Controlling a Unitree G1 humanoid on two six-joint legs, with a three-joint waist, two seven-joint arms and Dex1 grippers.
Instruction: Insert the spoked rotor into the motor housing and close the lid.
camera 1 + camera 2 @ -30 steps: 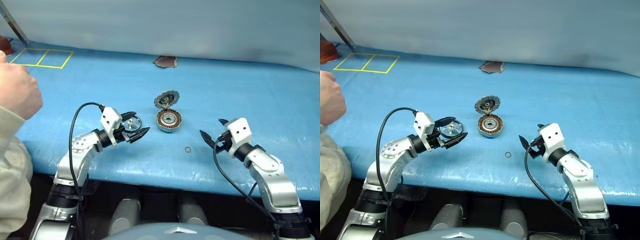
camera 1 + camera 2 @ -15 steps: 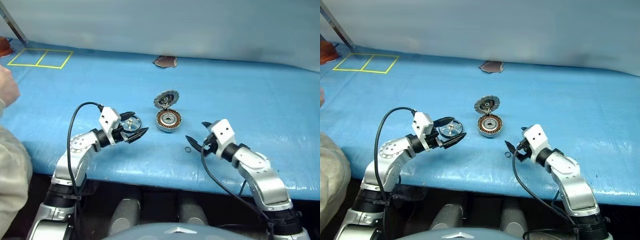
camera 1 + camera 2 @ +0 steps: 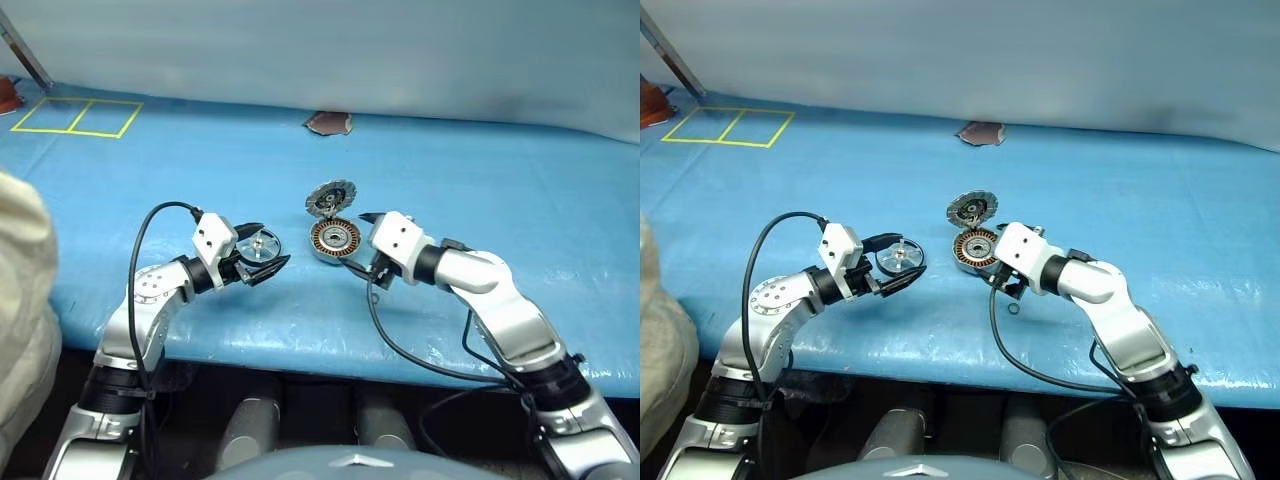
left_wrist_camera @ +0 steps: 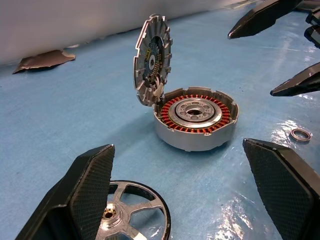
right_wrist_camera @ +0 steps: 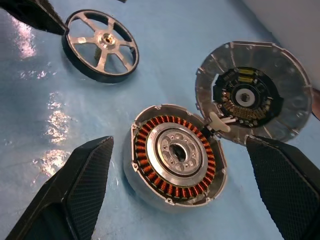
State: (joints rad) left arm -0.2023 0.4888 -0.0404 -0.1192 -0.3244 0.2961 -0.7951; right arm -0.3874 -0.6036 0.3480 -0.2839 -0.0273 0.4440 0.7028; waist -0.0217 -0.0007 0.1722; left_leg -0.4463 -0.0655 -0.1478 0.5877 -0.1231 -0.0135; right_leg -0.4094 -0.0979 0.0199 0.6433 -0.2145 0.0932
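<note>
The motor housing [image 3: 335, 240] stands mid-table on the blue mat, its copper windings showing. Its lid [image 3: 331, 198] is hinged up at the far rim, with the patterned inner face toward me. The spoked rotor [image 3: 260, 243] lies flat just left of the housing. My left gripper [image 3: 274, 244] is open, one finger on each side of the rotor. My right gripper [image 5: 178, 141] is open right beside the housing on its right. In the right wrist view the housing [image 5: 172, 155] sits between its spread fingers, with the lid [image 5: 255, 92] and rotor [image 5: 100, 45] beyond.
A tiny dark ring [image 4: 300, 134] lies on the mat near the front of the housing. A brown scrap [image 3: 328, 122] sits at the back and yellow taped squares [image 3: 75, 115] at the far left. A person's sleeve [image 3: 20, 300] fills the left edge. The table's front edge is close below both arms.
My right arm has swung left from the table's right side to the housing, rolling as it went. The person's hand has drawn away at the upper left. The left gripper has stayed put.
</note>
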